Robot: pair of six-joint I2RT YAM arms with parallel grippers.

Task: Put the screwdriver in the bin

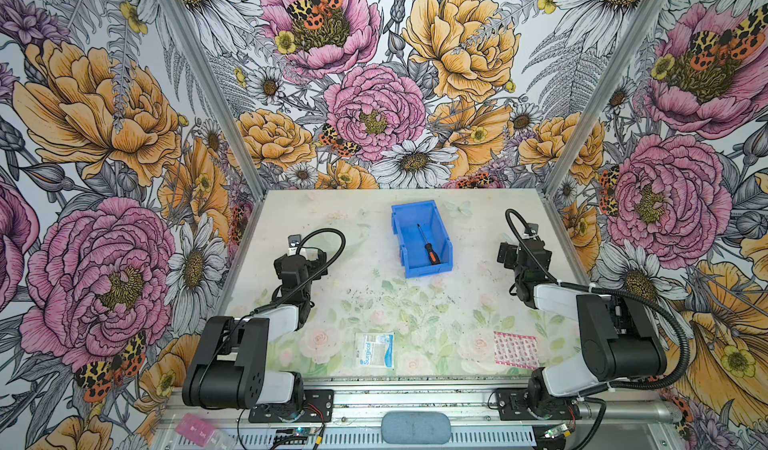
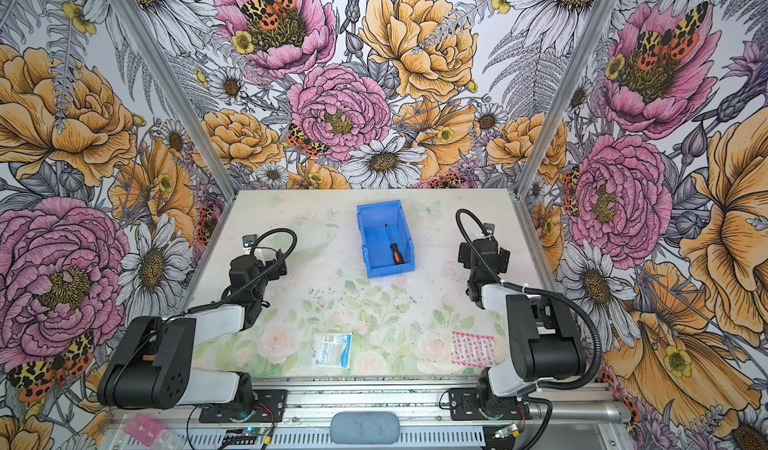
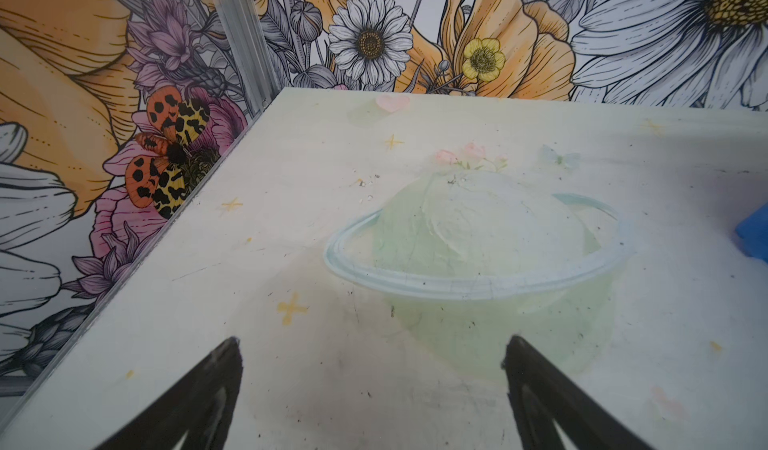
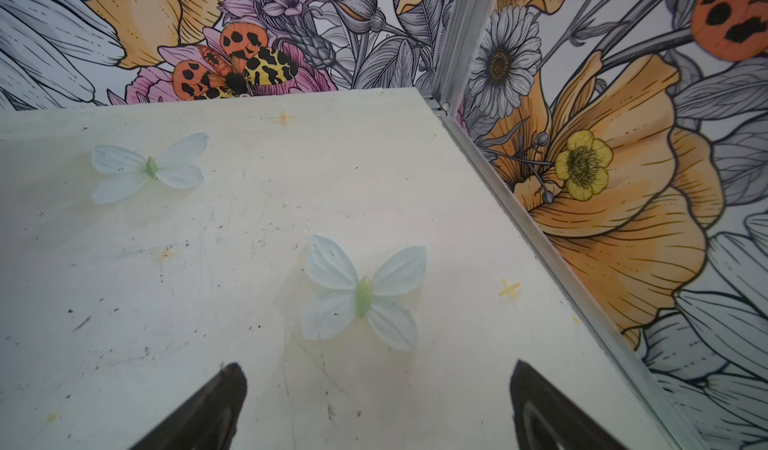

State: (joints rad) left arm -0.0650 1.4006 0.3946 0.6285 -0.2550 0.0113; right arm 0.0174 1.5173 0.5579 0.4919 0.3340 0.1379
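One small screwdriver (image 1: 426, 244), with a thin dark metal shaft and a black-and-orange handle, lies flat inside the single bright blue open-topped plastic bin (image 1: 400, 236), its handle toward the low front lip. It looks light, stiff and slick along the shaft, so the thicker handle seems the better hold. Both pincers gape wide and empty, the left gripper (image 3: 372, 344) left of the bin and the right gripper (image 4: 378, 369) right of it. Two flat packets, a white surgical packet (image 1: 375, 350) and a pink patterned packet (image 1: 515, 350), lie well in front of the bin.

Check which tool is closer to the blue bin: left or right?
Right, judging by both top views. The right tool sits open to the right of the bin; the left tool, also open, sits farther off to its left.
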